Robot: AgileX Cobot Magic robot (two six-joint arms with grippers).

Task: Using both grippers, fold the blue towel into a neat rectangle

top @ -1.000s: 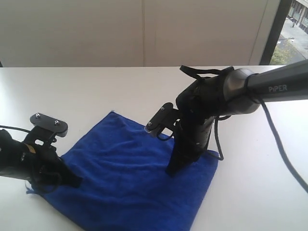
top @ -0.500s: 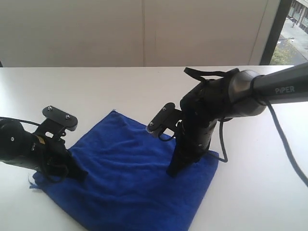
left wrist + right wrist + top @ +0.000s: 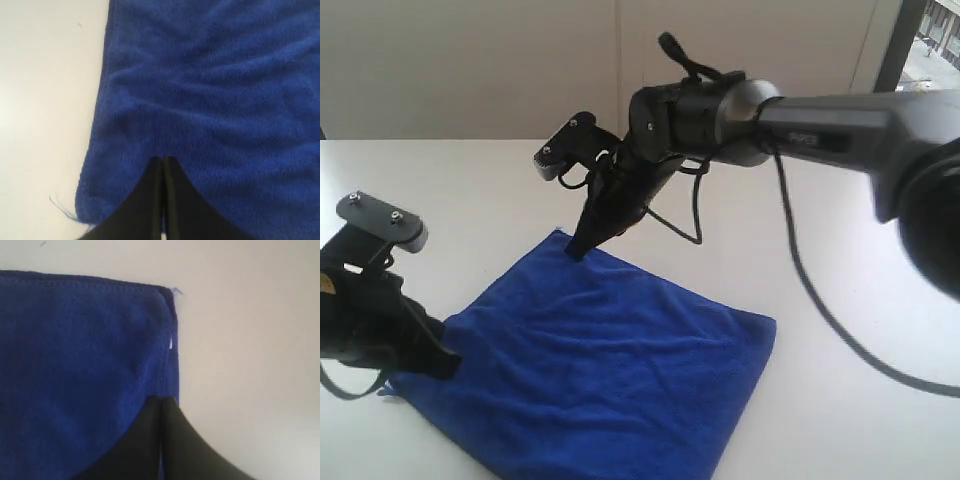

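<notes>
1. On the white table, spread flat with faint ripples: blue towel. Deep royal blue, fine soft pile, stitched hem. Small white label at the hem near the far corner, and a loose thread at the left-hand corner.
2. At the towel's far corner: right gripper, clenched, tips raised above the hem. Nothing seen pinched.
3. At the towel's left-hand corner: left gripper, likewise clenched, tips raised above the pile just inside the hem. Nothing seen pinched.
4. Judged light, limp and slightly grippy. Likely to drape, sag and wrinkle when lifted, and unlikely to slip free or suffer damage.
5. Best taken at two corners of one edge, hem and pile pinched together, so as to carry that edge across evenly.
</notes>
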